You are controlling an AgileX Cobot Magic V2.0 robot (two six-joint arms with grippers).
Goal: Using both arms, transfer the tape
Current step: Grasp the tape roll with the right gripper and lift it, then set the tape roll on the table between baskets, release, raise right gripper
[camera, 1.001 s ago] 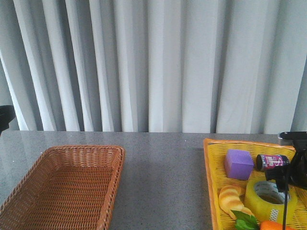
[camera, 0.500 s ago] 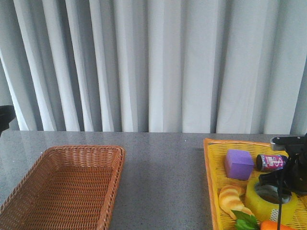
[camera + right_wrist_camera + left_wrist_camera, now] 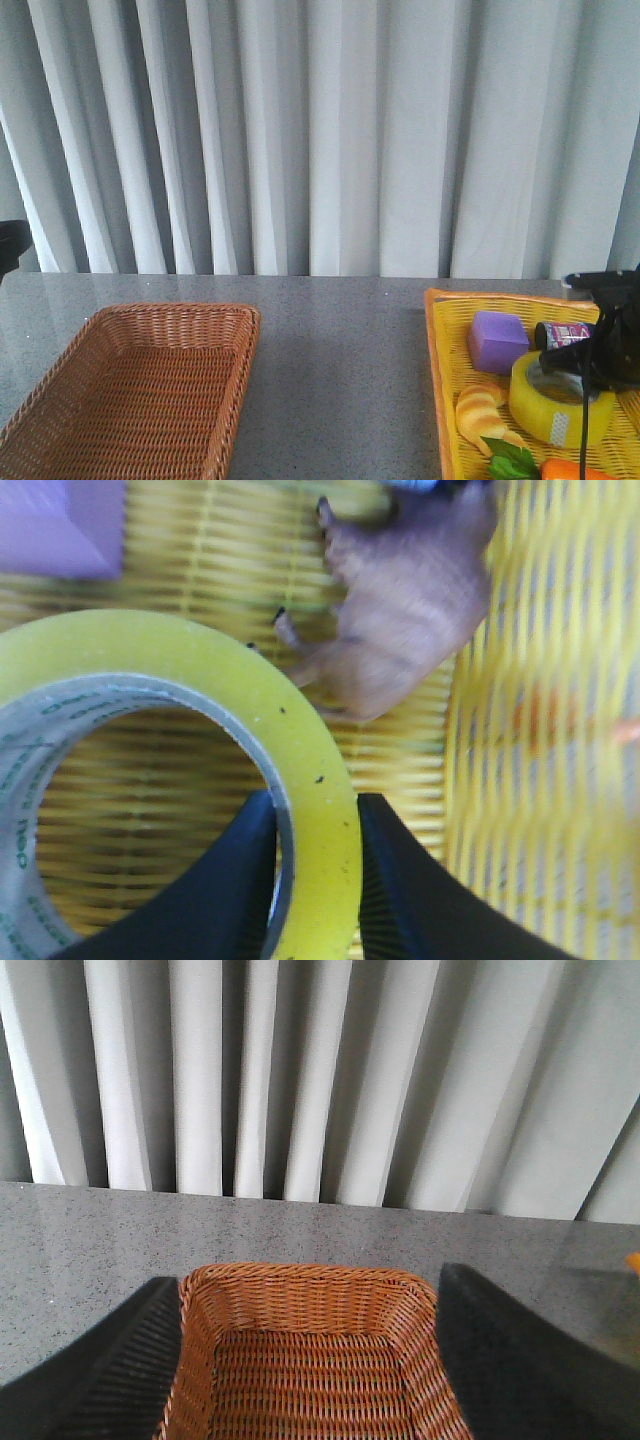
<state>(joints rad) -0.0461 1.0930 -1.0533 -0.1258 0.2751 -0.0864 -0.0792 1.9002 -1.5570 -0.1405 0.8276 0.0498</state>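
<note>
The tape (image 3: 556, 403), a wide yellow roll with a white printed core, is tilted and lifted a little over the yellow tray (image 3: 438, 330) at the front right. My right gripper (image 3: 590, 372) is shut on its wall. In the right wrist view the fingers (image 3: 235, 880) pinch the tape's wall (image 3: 300, 780), one inside the core and one outside. My left gripper (image 3: 310, 1360) is open and empty above the brown wicker basket (image 3: 310, 1295). The left arm barely shows in the front view, at the far left edge.
The yellow tray also holds a purple block (image 3: 497, 340), a dark can with a pink label (image 3: 562, 334), a croissant-shaped bread (image 3: 479, 410), green leaves (image 3: 512, 461) and an orange carrot (image 3: 575, 470). The wicker basket (image 3: 140, 385) stands at the front left. White curtains hang behind the table.
My right gripper came down onto the tape, closed on its wall and has raised and tilted the roll. The left arm has not moved.
</note>
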